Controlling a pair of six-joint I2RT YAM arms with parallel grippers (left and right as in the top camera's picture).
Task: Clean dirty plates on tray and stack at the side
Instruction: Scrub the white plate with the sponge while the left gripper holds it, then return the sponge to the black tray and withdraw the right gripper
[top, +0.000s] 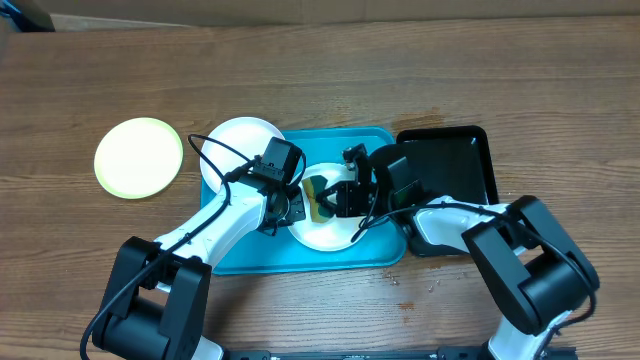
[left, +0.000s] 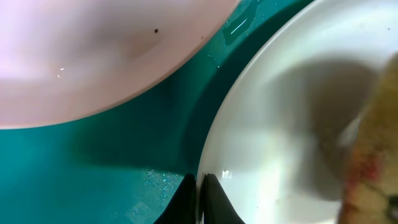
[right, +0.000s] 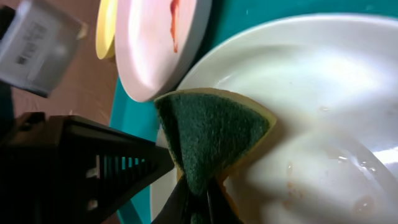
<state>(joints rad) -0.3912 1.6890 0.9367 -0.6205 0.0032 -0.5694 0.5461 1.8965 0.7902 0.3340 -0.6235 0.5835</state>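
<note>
on the tray (top: 250, 255) sit two white plates (top: 240, 140), one green plate (top: 139, 157) apart.

The left gripper (left: 201, 198), clamped on the rim of the middle plate (top: 325, 235), and the right gripper (right: 198, 199), pinching a sponge (right: 211, 134), close off the centre of the tray (top: 290, 260). A second white plate (top: 240, 150) blocks its far-left corner. The black tray (top: 450, 165) walls its right side. Open wood lies along the far strip of the table (top: 320, 70) and around the green-rimmed plate (top: 138, 157).

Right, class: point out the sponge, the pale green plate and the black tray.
sponge (right: 211, 134): right wrist view, green scouring face.
pale green plate (top: 139, 157): overhead view, its centre.
black tray (top: 455, 165): overhead view, bare floor.
</note>
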